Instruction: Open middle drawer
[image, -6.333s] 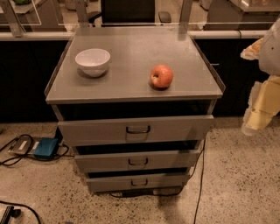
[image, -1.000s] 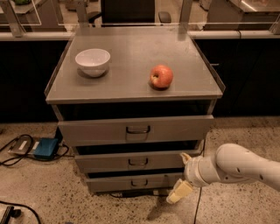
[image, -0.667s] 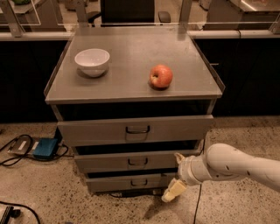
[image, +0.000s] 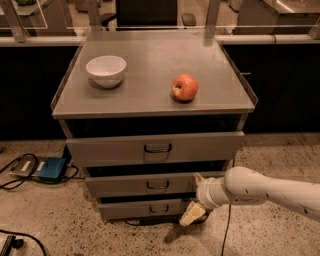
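Note:
The middle drawer (image: 125, 186) is a grey metal front with a small dark loop handle (image: 157, 185) at its centre, between a taller top drawer (image: 110, 149) and a smaller bottom drawer (image: 130, 209). All three fronts stand slightly forward in steps. My gripper (image: 195, 196), on a white arm coming in from the right, is at the right end of the middle drawer front, to the right of the handle. Its two cream fingers are spread apart, one above and one below, and hold nothing.
A white bowl (image: 106, 70) and a red apple (image: 184, 87) sit on the cabinet top (image: 150, 60). A blue box with cables (image: 50, 168) lies on the speckled floor at the left. A dark counter runs behind the cabinet.
My arm has moved left, bringing the gripper from beside the cabinet's right edge to the right end of the middle drawer front. The drawers have not moved.

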